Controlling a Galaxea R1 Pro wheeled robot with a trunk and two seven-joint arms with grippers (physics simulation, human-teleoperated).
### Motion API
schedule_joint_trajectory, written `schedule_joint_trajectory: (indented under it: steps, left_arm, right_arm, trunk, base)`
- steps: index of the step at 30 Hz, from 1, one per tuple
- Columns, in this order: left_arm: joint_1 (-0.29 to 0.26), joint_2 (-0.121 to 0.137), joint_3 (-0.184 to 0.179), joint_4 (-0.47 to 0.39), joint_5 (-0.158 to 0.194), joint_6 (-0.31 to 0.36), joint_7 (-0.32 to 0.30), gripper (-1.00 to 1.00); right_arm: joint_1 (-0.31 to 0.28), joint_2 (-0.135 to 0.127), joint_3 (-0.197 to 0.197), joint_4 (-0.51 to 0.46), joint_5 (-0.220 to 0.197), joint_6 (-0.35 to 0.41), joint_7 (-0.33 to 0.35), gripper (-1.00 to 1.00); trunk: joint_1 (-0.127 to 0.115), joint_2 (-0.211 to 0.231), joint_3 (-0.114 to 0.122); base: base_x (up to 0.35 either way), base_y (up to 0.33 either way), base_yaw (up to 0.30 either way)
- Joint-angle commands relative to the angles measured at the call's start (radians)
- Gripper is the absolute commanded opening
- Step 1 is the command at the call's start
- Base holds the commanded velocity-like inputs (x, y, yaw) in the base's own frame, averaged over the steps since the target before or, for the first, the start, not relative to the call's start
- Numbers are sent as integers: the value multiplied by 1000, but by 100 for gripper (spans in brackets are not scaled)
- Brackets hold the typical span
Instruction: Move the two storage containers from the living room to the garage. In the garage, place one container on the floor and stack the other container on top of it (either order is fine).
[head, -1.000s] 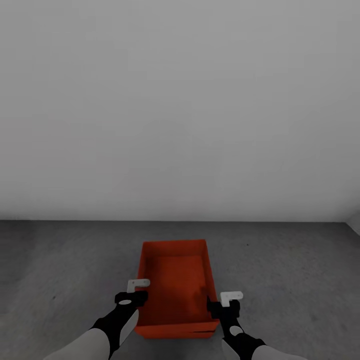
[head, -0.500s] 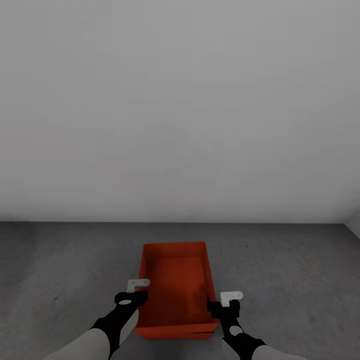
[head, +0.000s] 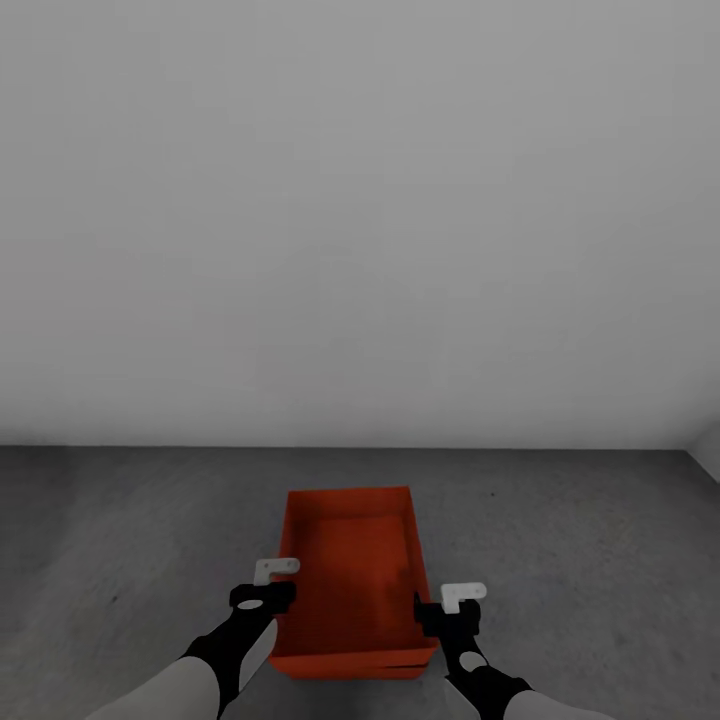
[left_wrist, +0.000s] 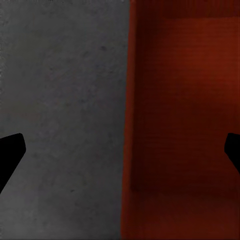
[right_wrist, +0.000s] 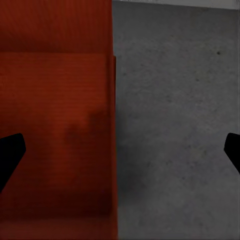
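Orange-red container upright, long axis pointing toward wall.

Floor: dark grey mottled concrete w/ small dark specks, runs back to plain grey-white wall. On it, orange-red open-top container, long axis pointing toward wall; a seam along its near lower edge suggests two nested boxes, can't tell for sure. Floor beside its walls bare in both wrist views.

Two storage containers: orange-red, open-top, rectangular, stacked one atop other, upright, edges nearly aligned. Lower one rests on dark grey concrete floor, near pale garage wall.
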Motion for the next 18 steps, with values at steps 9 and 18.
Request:
schedule_joint_trajectory:
  steps: [9,18]
  left_arm:
    - [0,0,-8,-1,10,2,6,100]
    - [0,0,-8,-1,10,2,6,100]
  right_arm:
    - [-1,0,9,1,-7,-3,-4,100]
    - [-1,0,9,1,-7,-3,-4,100]
  trunk:
    - [-35,63,27]
    - [-69,126,56]
  base:
    - [0,0,0]
    - [0,0,0]
